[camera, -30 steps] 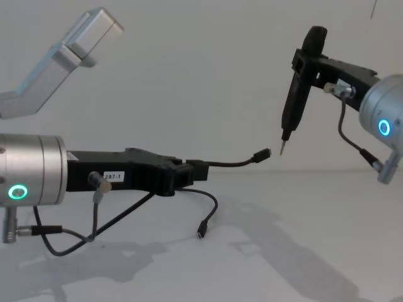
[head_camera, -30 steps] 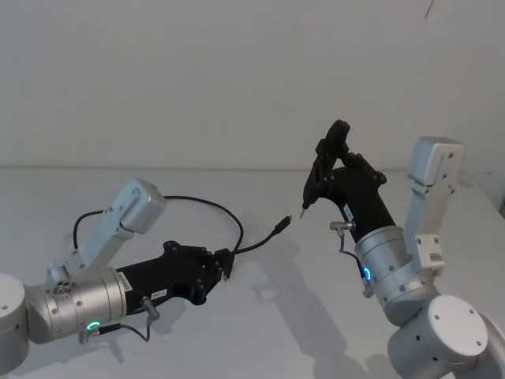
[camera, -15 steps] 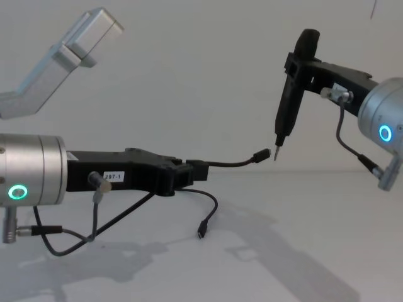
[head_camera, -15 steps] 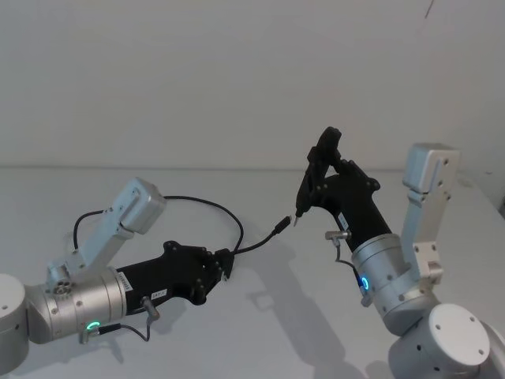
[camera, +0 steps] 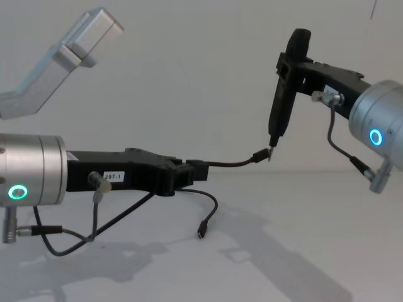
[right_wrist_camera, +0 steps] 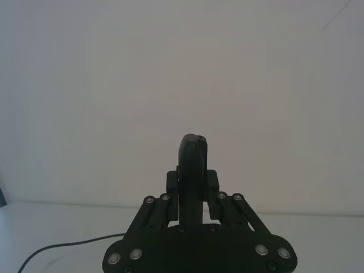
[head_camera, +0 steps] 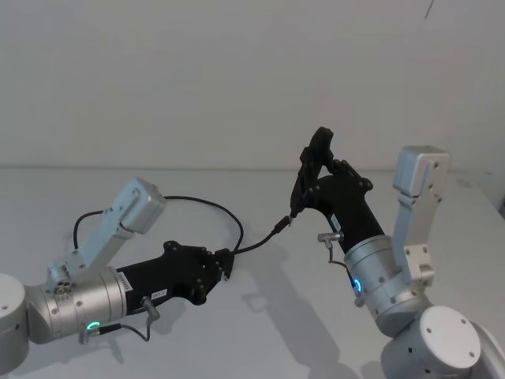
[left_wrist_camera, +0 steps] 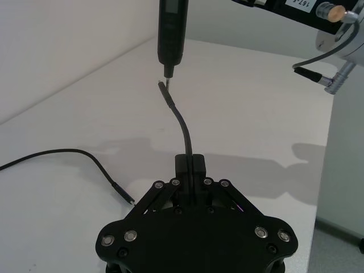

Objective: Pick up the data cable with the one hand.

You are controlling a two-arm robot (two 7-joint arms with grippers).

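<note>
Looks like a lab or robot test bench, bare and purpose-built. Plain white surface (head_camera: 237,332) meeting a plain white wall (head_camera: 197,79) (no shelves, no furniture, no household clutter). Two silver robot arms with glowing ring lights, green on the left (camera: 17,192) and blue on the right (camera: 376,137). A thin black cable (head_camera: 205,204) trailing over the white top, and a pen-shaped tool (camera: 281,107) with a metal tip.
</note>
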